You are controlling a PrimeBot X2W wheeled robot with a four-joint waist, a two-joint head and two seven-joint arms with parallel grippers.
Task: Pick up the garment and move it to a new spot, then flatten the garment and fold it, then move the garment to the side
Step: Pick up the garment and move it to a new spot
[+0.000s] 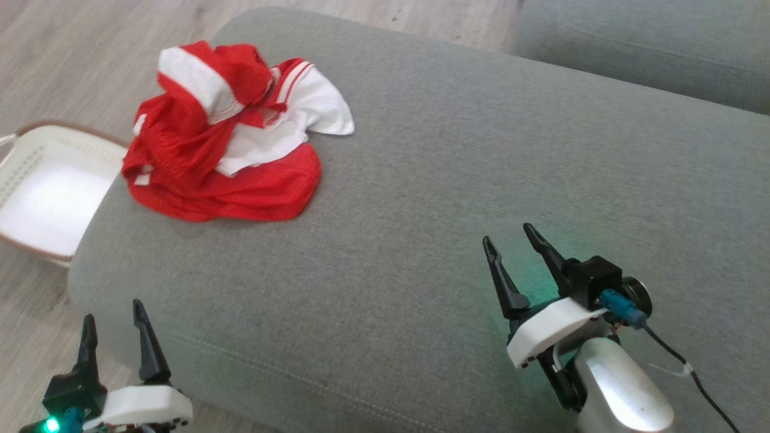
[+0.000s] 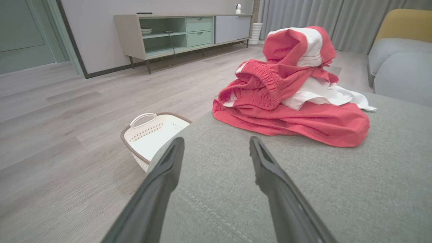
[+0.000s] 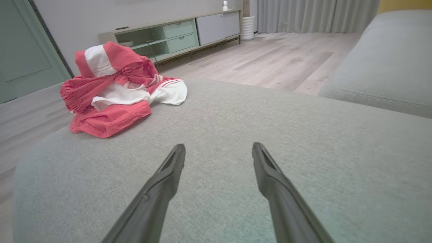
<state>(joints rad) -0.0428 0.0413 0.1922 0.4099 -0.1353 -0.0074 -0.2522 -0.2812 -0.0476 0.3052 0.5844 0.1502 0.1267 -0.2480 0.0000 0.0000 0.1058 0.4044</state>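
Observation:
A red and white garment (image 1: 222,138) lies crumpled in a heap near the far left corner of the grey cushion (image 1: 421,198). It shows as a piled mound in the left wrist view (image 2: 290,91) and in the right wrist view (image 3: 114,91). My left gripper (image 1: 114,310) hangs at the cushion's near left corner, open and holding nothing, well short of the garment. Over the cushion's near right part my right gripper (image 1: 508,236) stands open too, far from the cloth. Both pairs of fingers (image 2: 168,165) (image 3: 168,172) are spread with bare cushion between them.
A white basket with a brown rim (image 1: 48,180) sits on the wooden floor to the left of the cushion, also in the left wrist view (image 2: 148,135). Another grey cushion (image 1: 649,42) lies at the far right. A low cabinet (image 2: 182,33) stands against the wall.

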